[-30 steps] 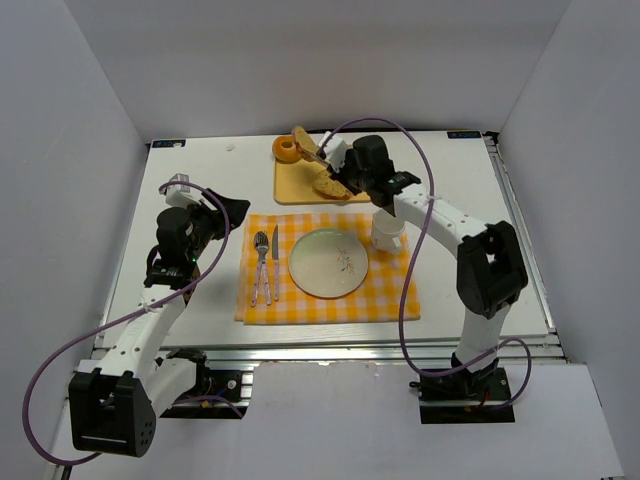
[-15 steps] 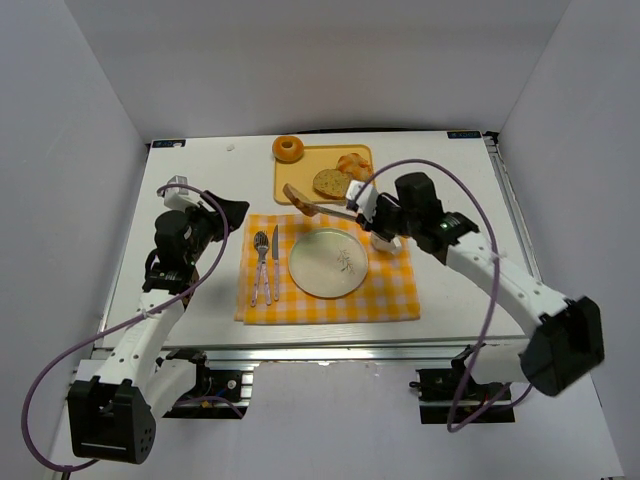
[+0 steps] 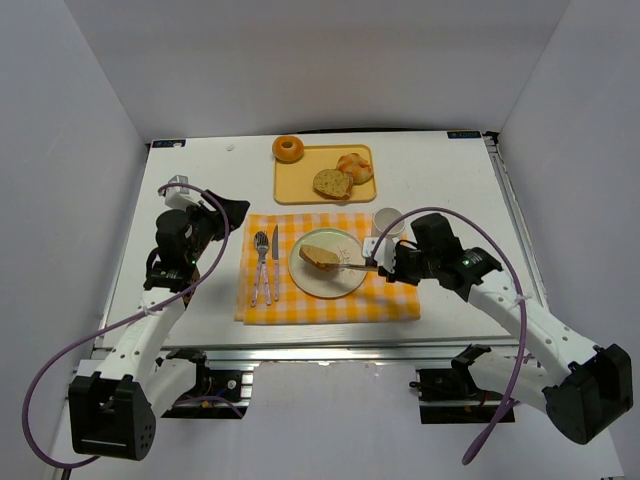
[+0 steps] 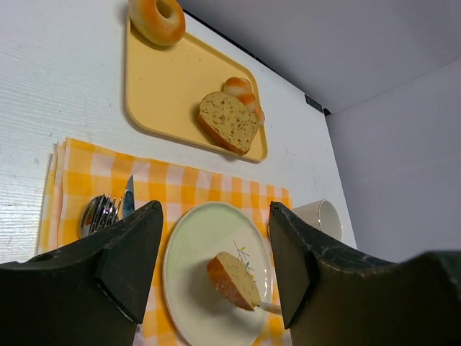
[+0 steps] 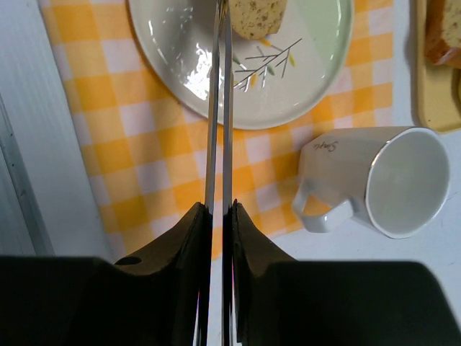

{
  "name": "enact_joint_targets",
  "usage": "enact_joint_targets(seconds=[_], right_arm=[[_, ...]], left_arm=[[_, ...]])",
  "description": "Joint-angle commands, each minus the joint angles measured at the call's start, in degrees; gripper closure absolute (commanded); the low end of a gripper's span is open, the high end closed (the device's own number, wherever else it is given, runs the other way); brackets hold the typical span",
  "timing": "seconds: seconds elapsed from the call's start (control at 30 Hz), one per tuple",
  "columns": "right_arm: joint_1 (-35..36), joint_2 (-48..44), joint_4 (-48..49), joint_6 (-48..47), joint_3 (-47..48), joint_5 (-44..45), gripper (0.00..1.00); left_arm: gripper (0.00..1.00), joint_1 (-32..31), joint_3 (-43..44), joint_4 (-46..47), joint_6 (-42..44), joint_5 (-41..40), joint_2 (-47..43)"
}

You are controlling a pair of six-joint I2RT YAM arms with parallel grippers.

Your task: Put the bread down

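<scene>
Bread [image 3: 320,257] was in air over tray [image 3: 295,186] half second back; I now see it down on plate [image 3: 345,285]. Right gripper [image 3: 343,264] still pinches its edge (blades nearly together). Left gripper [image 4: 216,213] agape, empty. Release next, I judge.

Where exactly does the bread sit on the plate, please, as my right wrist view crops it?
Observer: The bread, at the tips of the tongs, lies near the middle of the plate, wholly inside the rim.
Operator: Thanks. What is on the tray?
Observer: A second brown slice and a pale roll lie on the tray.
Operator: And the left claw?
Observer: The left claw hangs open near the far left corner of the cloth, holding nothing.
</scene>
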Motion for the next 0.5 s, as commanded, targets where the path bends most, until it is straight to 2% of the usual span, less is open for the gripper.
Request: enact_joint_targets(seconds=[0.0, 0.1, 0.13, 0.23, 0.47], right_arm=[[0.10, -1.28, -1.58, -3.57, -0.92, 0.69, 0.89], [0.10, -1.01, -3.16, -3.92, -0.31, -0.62, 0.79], [0.01, -1.10, -3.51, -4.01, 0.04, -0.98, 0.70], [0.10, -1.63, -4.48, -4.63, 0.48, -2.03, 0.62], [0.10, -2.59, -5.54, -4.72, 1.88, -3.26, 0.54]], left_arm=[[0.30, -0.09, -0.35, 1.44, -0.12, 0.78, -0.44], [0.30, -0.09, -0.44, 1.44, -0.30, 0.60, -0.71], [0.30, -0.09, -0.61, 1.35, -0.21, 0.60, -0.88], [0.29, -0.09, -0.53, 1.26, -0.12, 0.60, -0.88], [0.30, -0.18, -0.44, 1.79, -0.30, 0.77, -0.45]])
